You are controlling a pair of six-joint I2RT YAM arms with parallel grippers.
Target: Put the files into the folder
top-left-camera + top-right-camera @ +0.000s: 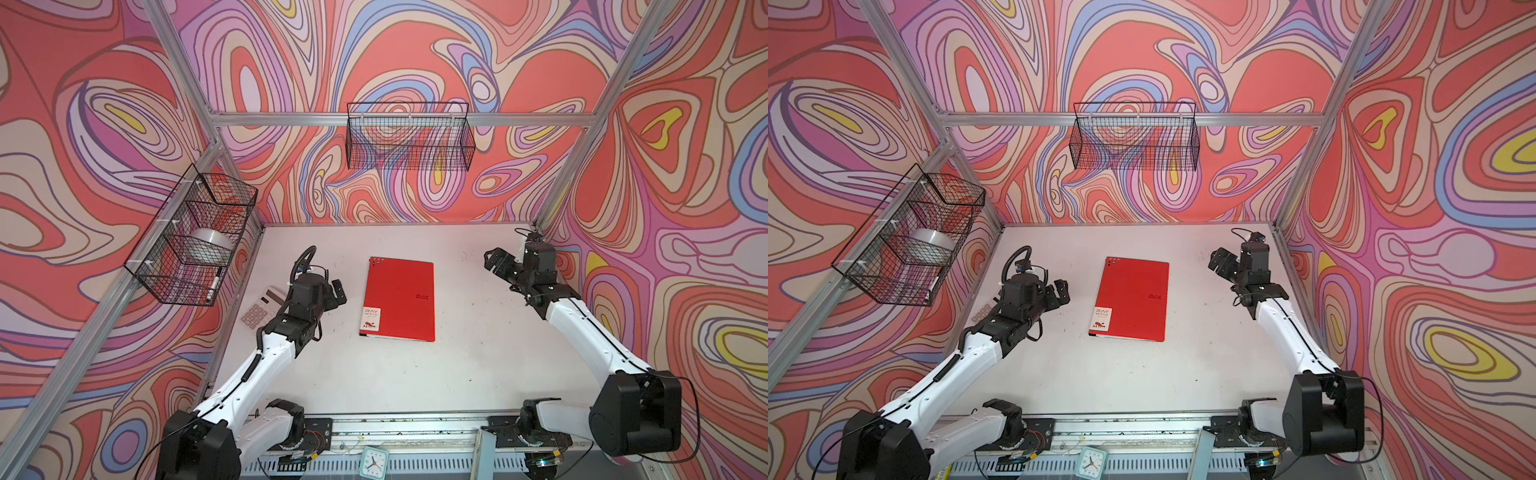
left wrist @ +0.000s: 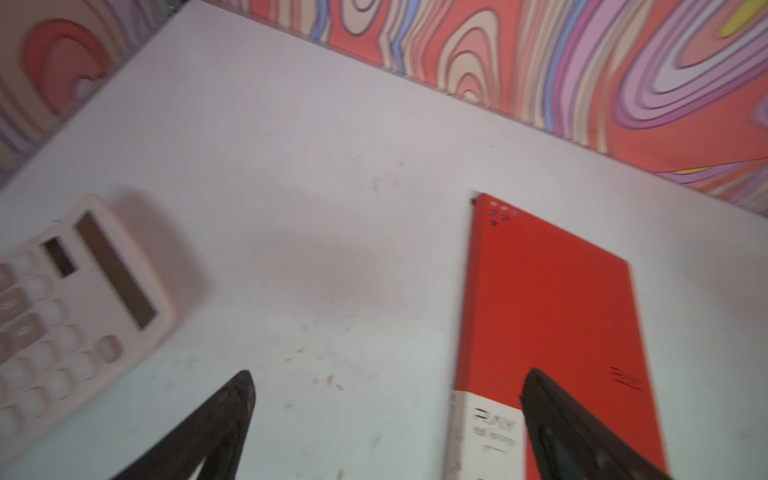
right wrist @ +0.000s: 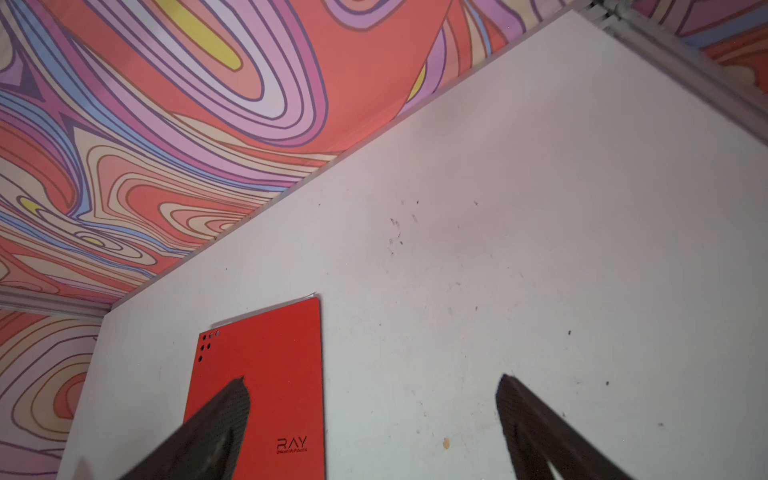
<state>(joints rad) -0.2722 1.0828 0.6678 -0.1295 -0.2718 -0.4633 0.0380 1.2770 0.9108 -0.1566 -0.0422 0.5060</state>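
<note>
The red folder [image 1: 399,299] [image 1: 1131,297] lies closed and flat in the middle of the white table [image 1: 465,340], label corner nearest me. The files are hidden; only a thin white sliver [image 3: 305,297] peeks past the folder's far edge in the right wrist view. My left gripper [image 1: 340,292] [image 1: 1062,291] hovers open just left of the folder [image 2: 548,299], empty [image 2: 390,376]. My right gripper [image 1: 492,262] [image 1: 1217,259] hangs open and empty at the far right, well clear of the folder [image 3: 270,374]; bare table lies between its fingers [image 3: 374,379].
A beige calculator [image 1: 262,309] [image 2: 75,299] lies at the table's left edge, under my left arm. A wire basket [image 1: 191,237] on the left wall holds a white bowl [image 1: 208,245] and a marker [image 1: 214,284]. Another wire basket [image 1: 409,137] hangs on the back wall. A small clock [image 1: 372,463] sits by the front rail.
</note>
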